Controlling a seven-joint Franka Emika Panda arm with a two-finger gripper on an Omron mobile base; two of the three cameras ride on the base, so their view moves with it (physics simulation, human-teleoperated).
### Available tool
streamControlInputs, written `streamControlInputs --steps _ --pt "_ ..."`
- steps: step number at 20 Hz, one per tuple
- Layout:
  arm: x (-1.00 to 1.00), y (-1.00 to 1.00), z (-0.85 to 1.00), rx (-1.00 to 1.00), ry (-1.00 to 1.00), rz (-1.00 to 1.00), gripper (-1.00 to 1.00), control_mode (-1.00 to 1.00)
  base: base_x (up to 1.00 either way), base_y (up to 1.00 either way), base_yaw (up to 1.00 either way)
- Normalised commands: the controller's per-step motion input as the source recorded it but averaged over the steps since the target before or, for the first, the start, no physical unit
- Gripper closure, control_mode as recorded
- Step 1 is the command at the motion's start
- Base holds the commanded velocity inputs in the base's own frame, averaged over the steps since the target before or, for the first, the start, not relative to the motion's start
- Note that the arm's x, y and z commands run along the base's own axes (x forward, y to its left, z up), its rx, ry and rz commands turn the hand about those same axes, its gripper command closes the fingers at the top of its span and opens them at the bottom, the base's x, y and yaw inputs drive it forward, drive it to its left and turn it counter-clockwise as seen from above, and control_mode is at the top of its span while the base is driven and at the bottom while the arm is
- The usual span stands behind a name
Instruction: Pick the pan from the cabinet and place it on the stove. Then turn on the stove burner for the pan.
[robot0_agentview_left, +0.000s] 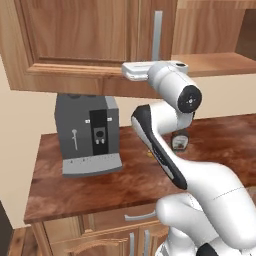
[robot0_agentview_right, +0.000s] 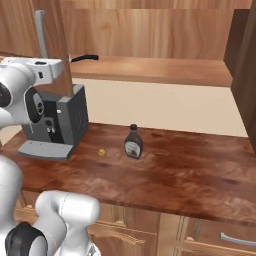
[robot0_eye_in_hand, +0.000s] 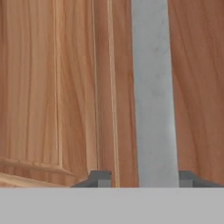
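One pan (robot0_agentview_right: 84, 58) is here, and it lies on the wooden shelf (robot0_agentview_right: 155, 70) inside the cabinet (robot0_agentview_left: 75, 40), up above the desk (robot0_agentview_right: 190, 175). From the right base view, I can see just its thin black handle poking out from behind the cabinet door; the round part is hidden.

One white arm (robot0_agentview_left: 165, 150) bends up from below, and its hand reaches flat toward the long grey bar handle (robot0_agentview_left: 157, 35) on the cabinet door, near the bar's low end. In the hand view the pincer (robot0_eye_in_hand: 144, 178) sits around that bar. One of its two dark fingertips (robot0_eye_in_hand: 101, 178) stands a little away from the bar, with bare wood showing between them. The other one is right against the bar's far side. So the pincer is partly open around the bar and is not squeezing it.

On the desk there is one grey coffee machine (robot0_agentview_left: 90, 135), one small dark bottle (robot0_agentview_right: 133, 142) and one tiny yellow ball (robot0_agentview_right: 101, 152). The ball lies between the machine and the bottle.
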Motion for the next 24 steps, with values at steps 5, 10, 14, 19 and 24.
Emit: streamControlInputs --steps 5,10,14,19,24 --pt "-0.55 0.76 -0.04 0.00 0.02 0.03 1.00 -1.00 0.00 0.00 0.00" --pt "-0.46 0.77 -0.05 0.00 0.01 0.05 -1.00 -1.00 0.00 0.00 0.00" --pt "-0.33 0.46 -0.07 0.00 0.00 0.07 -1.00 -1.00 0.00 0.00 0.00" --pt "-0.87 0.02 -0.08 0.06 -0.08 0.01 -1.00 -1.00 0.00 0.00 0.00" --pt "-1.00 -0.15 0.00 0.19 -0.08 0.00 -1.00 -1.00 0.00 0.00 0.00"
